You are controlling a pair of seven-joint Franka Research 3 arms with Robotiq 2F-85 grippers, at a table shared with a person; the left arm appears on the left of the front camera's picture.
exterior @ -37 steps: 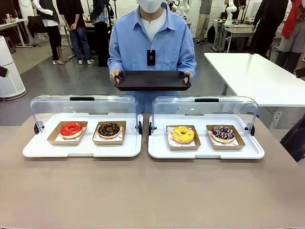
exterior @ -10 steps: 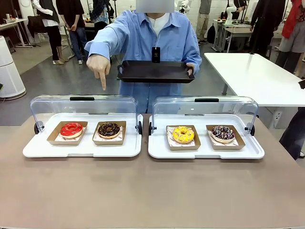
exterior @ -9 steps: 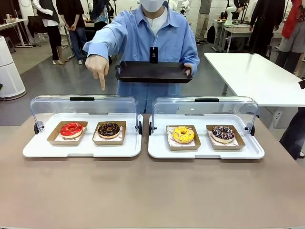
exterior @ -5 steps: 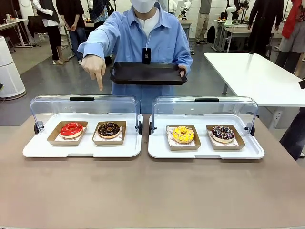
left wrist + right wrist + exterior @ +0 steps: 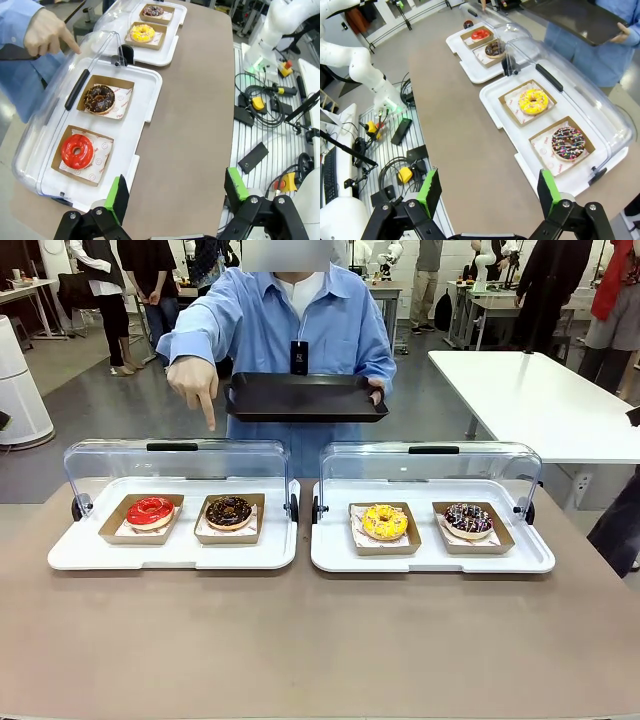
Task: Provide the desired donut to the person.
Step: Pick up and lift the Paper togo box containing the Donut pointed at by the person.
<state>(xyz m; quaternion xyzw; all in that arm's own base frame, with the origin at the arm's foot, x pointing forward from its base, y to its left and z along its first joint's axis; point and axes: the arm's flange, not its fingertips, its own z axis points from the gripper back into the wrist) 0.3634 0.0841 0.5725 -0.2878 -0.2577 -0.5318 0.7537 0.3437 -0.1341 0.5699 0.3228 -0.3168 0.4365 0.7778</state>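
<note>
Person's pointing hand (image 5: 192, 380): index finger out and straight down, other fingers curled, held above the far edge of the left display case (image 5: 70, 558). The other hand (image 5: 375, 392) carries a black serving tray (image 5: 305, 397) at chest height.

The fingertip sits over the right half of that case. I read the chocolate donut (image 5: 229, 511) as the one wanted, not the red donut (image 5: 150, 511) just left of it. The left wrist view agrees.

The chocolate donut lies in its cardboard tray in the case's right slot. The clear cover (image 5: 50, 100) stands at the far side and the near side looks open. The donut is round, so there is no axis to line up with.

Left gripper (image 5: 176, 192): jaws spread wide, nothing between them, high off the table's left end. Right gripper (image 5: 489, 192): likewise spread and empty, by the right display case (image 5: 492, 112).

Left arm is nearer. From it the chocolate donut lies beyond the red one, so the reach must pass over or beside the red
</note>
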